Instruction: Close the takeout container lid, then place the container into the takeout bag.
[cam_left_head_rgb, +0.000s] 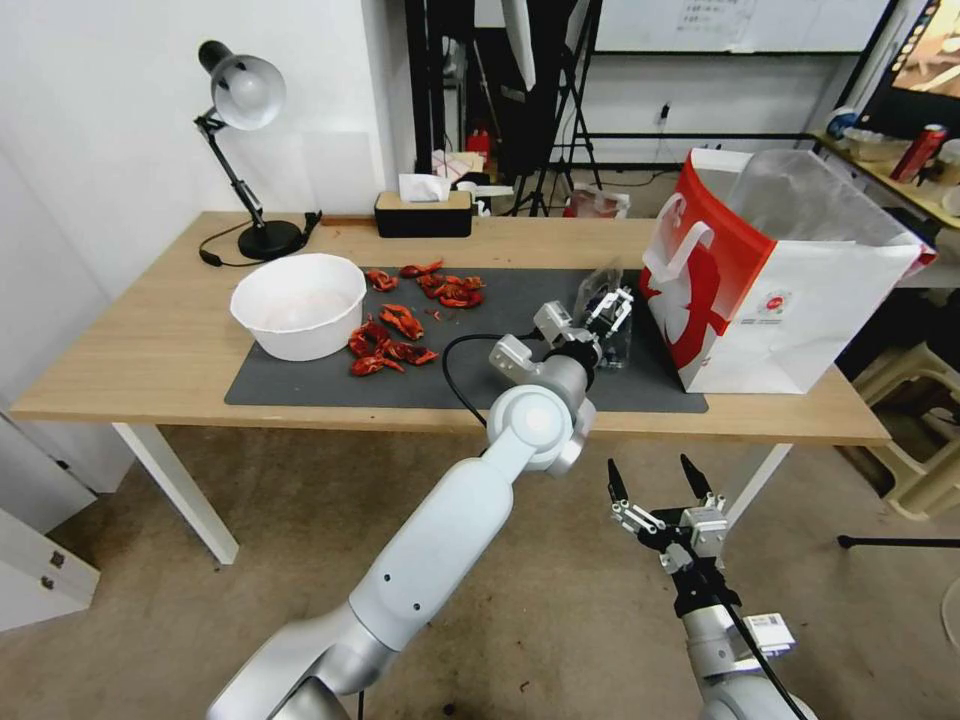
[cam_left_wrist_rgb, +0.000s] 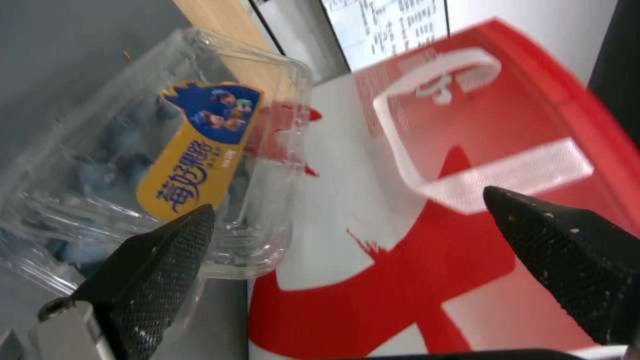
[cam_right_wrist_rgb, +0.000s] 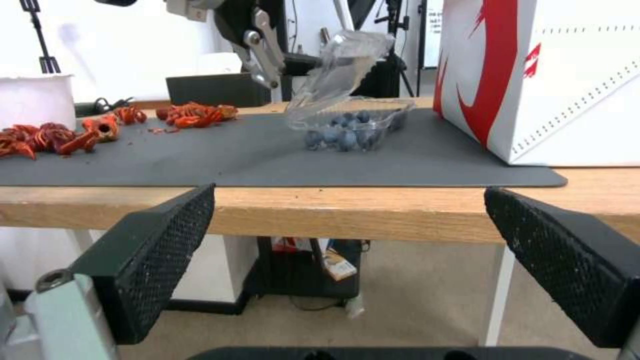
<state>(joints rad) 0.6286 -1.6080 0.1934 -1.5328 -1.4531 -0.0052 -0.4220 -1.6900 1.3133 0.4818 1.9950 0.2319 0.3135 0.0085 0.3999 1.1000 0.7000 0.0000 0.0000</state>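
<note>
Wooden table (cam_left_head_rgb: 150, 350): grey mat (cam_left_head_rgb: 330, 385), desk lamp (cam_left_head_rgb: 245, 150), tissue box (cam_left_head_rgb: 423, 213), takeout bag (cam_left_head_rgb: 770, 290).

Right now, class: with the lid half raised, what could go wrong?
1. The lid is up, beside the open left gripper; a skewed push might slide the container on the mat rather than shut it.
2. The bag stands close by; a wide swing could knock it.

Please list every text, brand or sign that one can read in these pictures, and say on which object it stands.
"莓好果路" on the yellow and blue label of the box lid.
Small print under it: too blurred.
Round red logo on the paper bag: too small.
Sheet behind the bag: unreadable.
</note>
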